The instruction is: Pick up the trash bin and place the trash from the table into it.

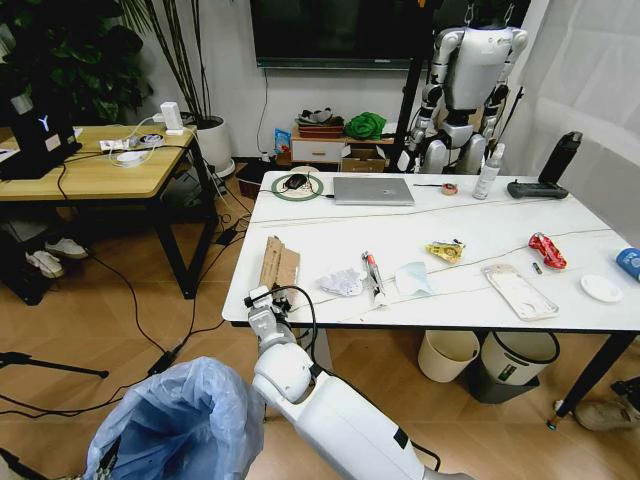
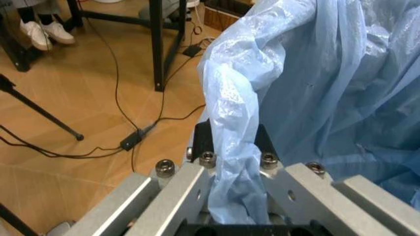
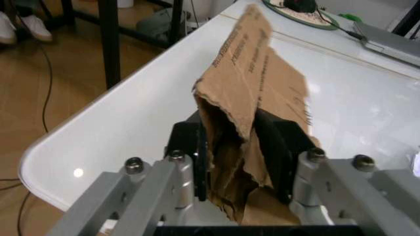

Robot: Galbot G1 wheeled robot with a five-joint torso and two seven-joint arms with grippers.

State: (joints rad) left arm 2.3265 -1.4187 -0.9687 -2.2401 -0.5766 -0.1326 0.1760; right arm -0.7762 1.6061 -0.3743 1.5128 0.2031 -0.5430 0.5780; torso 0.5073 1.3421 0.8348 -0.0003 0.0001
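Cardboard (image 3: 253, 93) taken at table (image 1: 300, 225) edge
Right gripper (image 3: 239, 162) was clamped on it (stiff, light); bin (image 1: 180, 420) bag was pinched by left gripper (image 2: 233, 147).

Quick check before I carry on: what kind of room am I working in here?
Probably a robotics lab or office: a humanoid robot hangs at the back wall, a laptop sits on the white table, and cables trail across the wooden floor.

Glossy marble-look table (image 1: 420, 235); torn brown cardboard (image 3: 253, 93).
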